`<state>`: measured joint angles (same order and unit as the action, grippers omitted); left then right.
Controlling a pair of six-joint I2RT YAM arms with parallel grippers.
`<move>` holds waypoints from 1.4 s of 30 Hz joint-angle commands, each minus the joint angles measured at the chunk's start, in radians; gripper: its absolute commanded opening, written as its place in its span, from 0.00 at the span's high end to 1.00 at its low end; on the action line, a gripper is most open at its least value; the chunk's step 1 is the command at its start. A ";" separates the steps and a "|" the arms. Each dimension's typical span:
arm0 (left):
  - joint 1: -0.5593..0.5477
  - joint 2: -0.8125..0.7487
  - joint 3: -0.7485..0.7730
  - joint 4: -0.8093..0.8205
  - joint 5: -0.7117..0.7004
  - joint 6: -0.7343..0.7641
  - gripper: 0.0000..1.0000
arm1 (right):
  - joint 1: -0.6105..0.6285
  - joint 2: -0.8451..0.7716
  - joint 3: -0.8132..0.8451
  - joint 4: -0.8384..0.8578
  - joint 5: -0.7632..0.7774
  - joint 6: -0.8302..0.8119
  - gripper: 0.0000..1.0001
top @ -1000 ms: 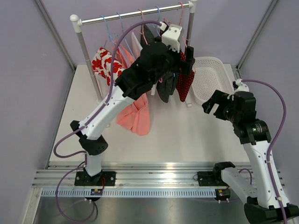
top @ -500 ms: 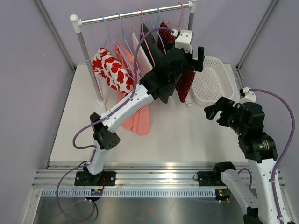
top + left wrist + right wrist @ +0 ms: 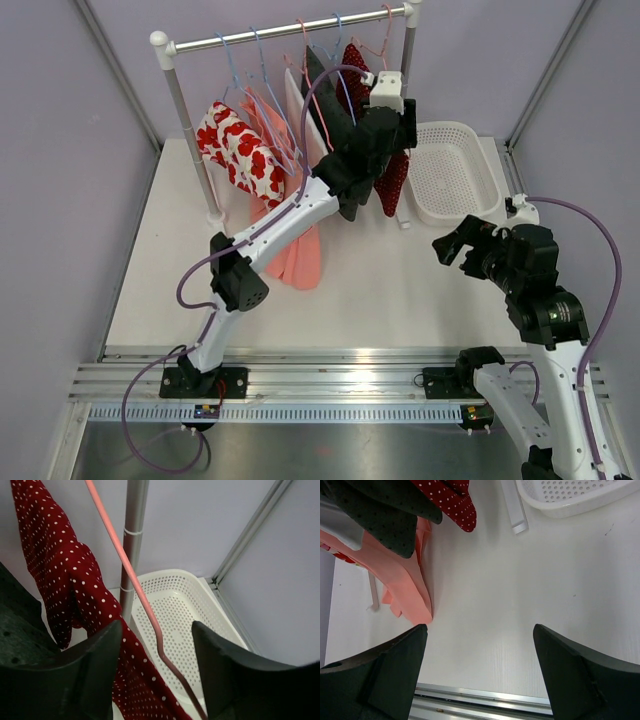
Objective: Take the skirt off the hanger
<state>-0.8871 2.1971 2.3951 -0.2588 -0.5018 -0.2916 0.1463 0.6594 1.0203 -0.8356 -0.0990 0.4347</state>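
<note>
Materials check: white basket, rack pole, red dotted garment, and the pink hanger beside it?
Basket: looks like moulded plastic, matte white, with regular perforations.
Rack pole: probably metal tube, with a satin silver sheen and a visible joint seam.
Red dotted garment: thin matte fabric that drapes in soft folds; the fibre can't be told.
Pink hanger: a thin, smooth bent rod, either coated wire or plastic.

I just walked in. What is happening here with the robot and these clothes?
The left gripper is up at the clothes rack, open, framing a pink hanger wire beside the red dotted skirt. The skirt hangs there, not yet removed. The right gripper is open and empty above the table, near the white basket.
</note>
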 commanded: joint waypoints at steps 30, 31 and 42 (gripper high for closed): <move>0.019 -0.335 -0.011 -0.034 -0.020 0.203 1.00 | 0.074 0.316 0.302 0.142 -0.116 0.024 0.06; 0.019 -0.339 0.008 -0.039 -0.021 0.203 1.00 | 0.134 0.351 0.337 0.157 -0.102 0.025 0.06; 0.004 -0.460 -0.022 -0.096 0.002 0.161 1.00 | 0.392 0.542 0.521 0.213 0.134 0.004 0.06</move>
<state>-0.8761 1.8275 2.3566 -0.4519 -0.4999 -0.1249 0.5217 1.2057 1.4967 -0.6888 -0.0452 0.4427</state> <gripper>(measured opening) 0.026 0.942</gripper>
